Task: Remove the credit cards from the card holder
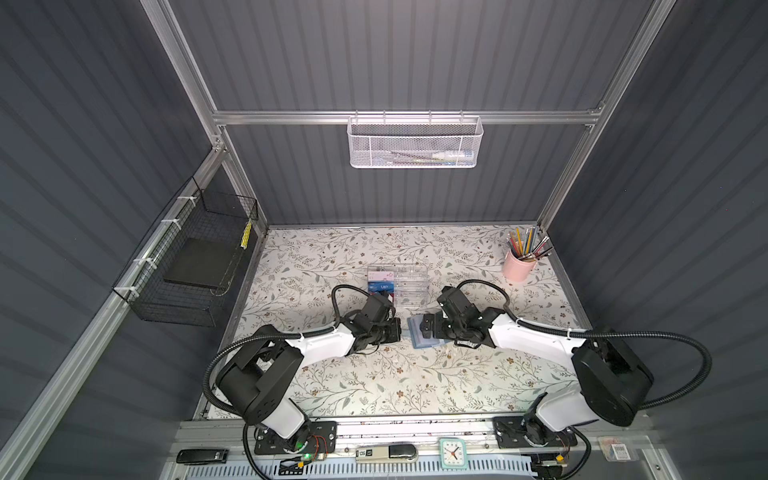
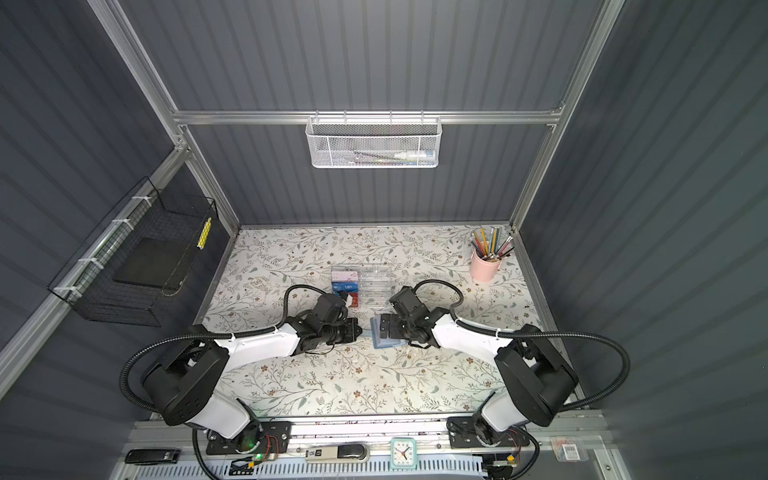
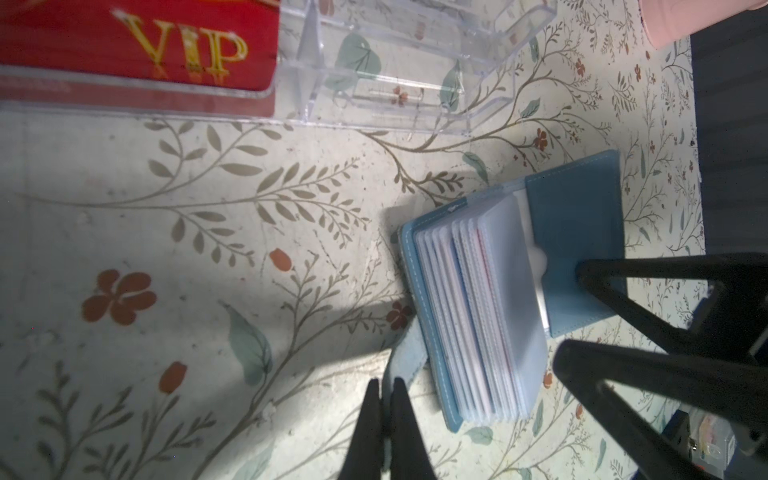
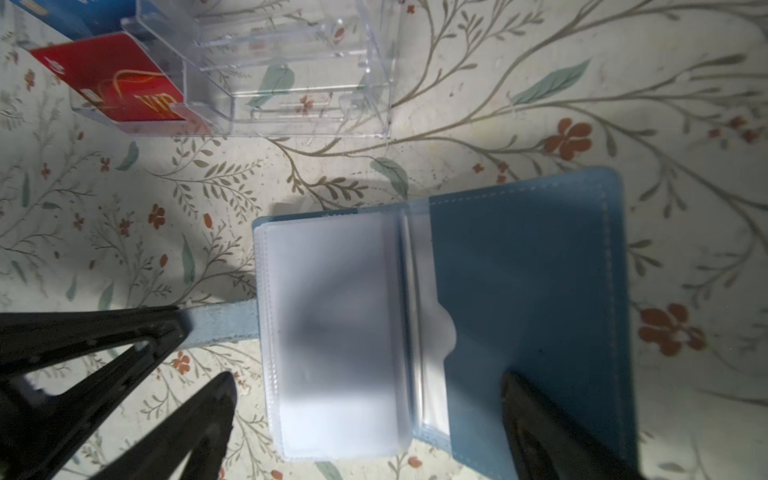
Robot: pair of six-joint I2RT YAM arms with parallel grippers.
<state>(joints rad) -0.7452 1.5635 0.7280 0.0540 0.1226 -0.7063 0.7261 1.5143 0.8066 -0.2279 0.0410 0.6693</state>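
Left wrist: card holder (image 3: 582,232) strap pinched by left pincer (image 3: 386,386), near clear box (image 3: 415,83); in both top views, half hidden under wide-spread right pincer (image 1: 425,327).

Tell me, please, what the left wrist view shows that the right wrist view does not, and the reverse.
Only the left wrist view shows the pink cup and the sleeves fanned edge-on. Only the right wrist view shows a blue card next to the red VIP card, and the top sleeve face-on. Both share the open card holder on the floral tabletop, the clear acrylic box, the left gripper with its fingers shut on the holder's strap, and the right gripper open over the holder.
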